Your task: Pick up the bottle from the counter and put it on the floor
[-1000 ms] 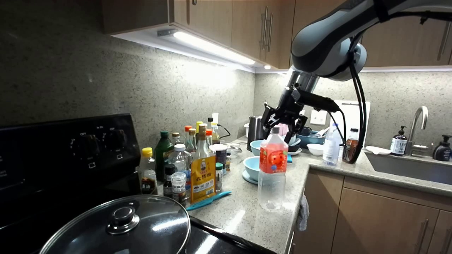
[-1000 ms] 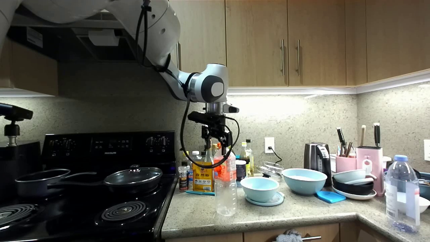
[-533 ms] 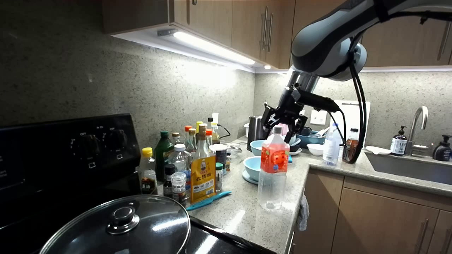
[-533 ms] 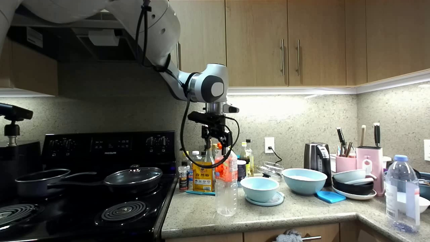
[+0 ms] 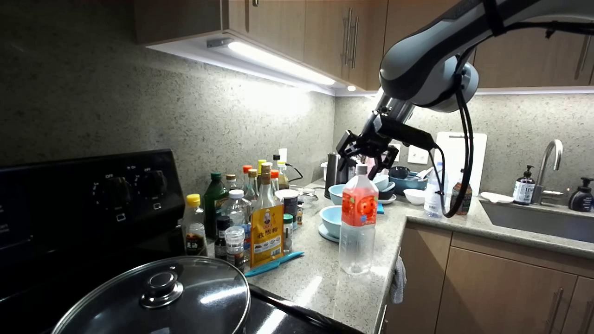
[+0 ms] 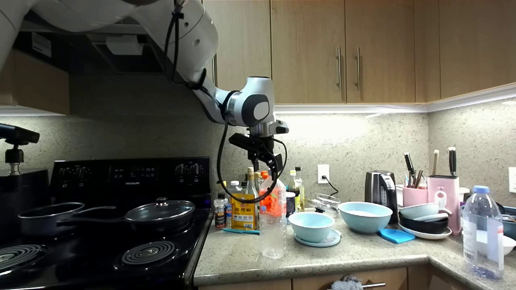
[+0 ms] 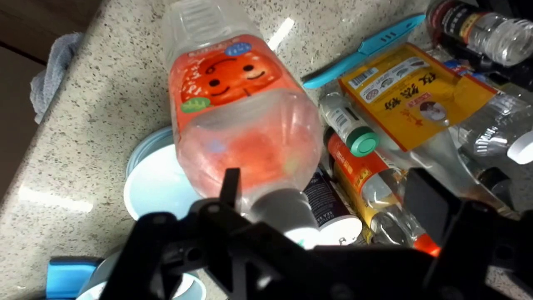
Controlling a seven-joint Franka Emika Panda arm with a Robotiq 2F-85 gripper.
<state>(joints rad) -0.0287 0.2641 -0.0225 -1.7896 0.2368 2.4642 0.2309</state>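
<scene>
Against the view of half a second ago, the black two-fingered gripper (image 7: 327, 183) sits slightly shifted and more tilted at the top of the tall clear plastic bottle with a red-orange label (image 5: 359, 218), and the bottle itself stands very slightly off its earlier spot. I take this as lining up for a grasp, perhaps with a light nudge; the pick-up is not yet done. The fingers (image 7: 230, 189) are apart: in the wrist view the grey cap (image 7: 285, 210) shows between them, nearer one than the other, and whether either touches the bottle I cannot tell. The bottle stands upright on the grey speckled stone-look counter (image 5: 320, 278). It looks empty, so an off-centre squeeze could tip it.

Near the bottle are a round pale-blue bowl (image 6: 311, 229), a turquoise knife-like tool (image 5: 274, 264) and a yellow printed packet (image 5: 267, 234). To the bottle's left in an exterior view is the black stove (image 6: 88, 241); well apart from the bottle is the grey sink (image 5: 547, 225). Tan wooden cabinets (image 6: 310, 52) hang above the bottle's level. The floor I cannot make out.
</scene>
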